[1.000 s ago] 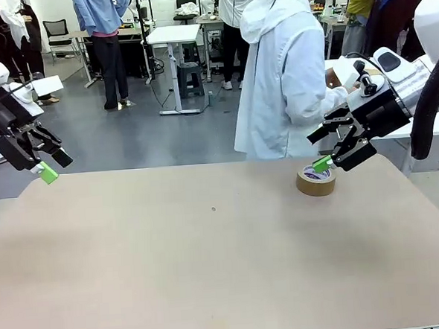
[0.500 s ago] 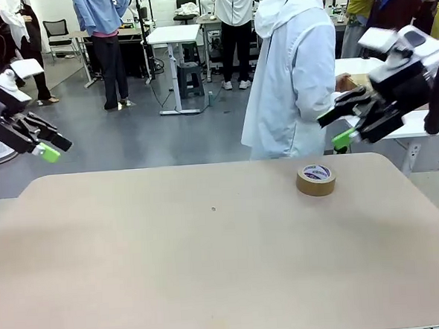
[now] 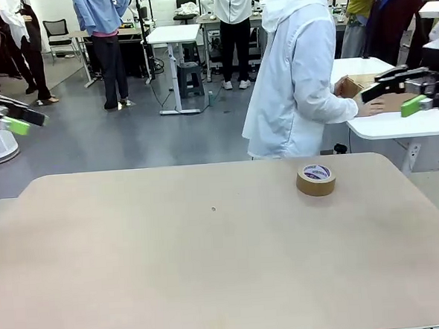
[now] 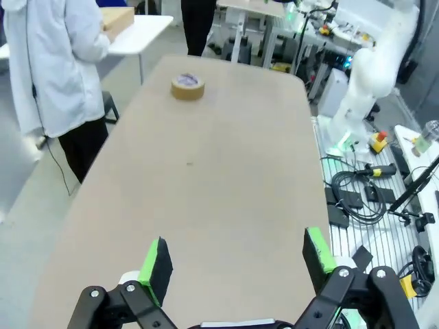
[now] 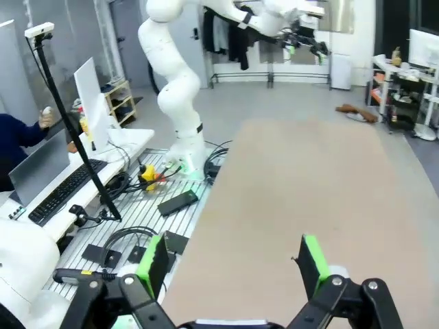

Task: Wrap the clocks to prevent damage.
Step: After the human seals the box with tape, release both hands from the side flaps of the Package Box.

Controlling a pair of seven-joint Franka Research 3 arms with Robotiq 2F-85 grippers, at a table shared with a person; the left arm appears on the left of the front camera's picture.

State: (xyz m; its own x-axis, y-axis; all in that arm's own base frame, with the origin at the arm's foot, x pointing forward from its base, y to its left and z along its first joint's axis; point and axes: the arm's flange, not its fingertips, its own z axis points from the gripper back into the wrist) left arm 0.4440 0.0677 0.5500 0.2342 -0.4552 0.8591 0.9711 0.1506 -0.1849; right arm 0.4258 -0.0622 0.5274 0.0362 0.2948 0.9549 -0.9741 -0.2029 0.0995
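Note:
The clocks are out of view. My left gripper (image 3: 17,121) hangs high beyond the table's far left corner, open, with nothing between its green pads (image 4: 156,262). In the left wrist view it (image 4: 236,257) looks down the length of the table. My right gripper (image 3: 396,98) is raised at the far right, over the white side table (image 3: 396,126), open and holding nothing. The right wrist view shows it (image 5: 233,266) above the table's edge.
A brown tape roll (image 3: 316,179) lies flat at the table's far right, also in the left wrist view (image 4: 187,85). A person in a white coat (image 3: 296,78) stands behind it, hands on a cardboard carton (image 4: 116,17) on the side table. Cables and a keyboard (image 5: 65,192) lie beside the table.
Both arms have risen and swung outward, away from the tabletop; the right gripper has left the tape roll. The person has shifted right toward the side table.

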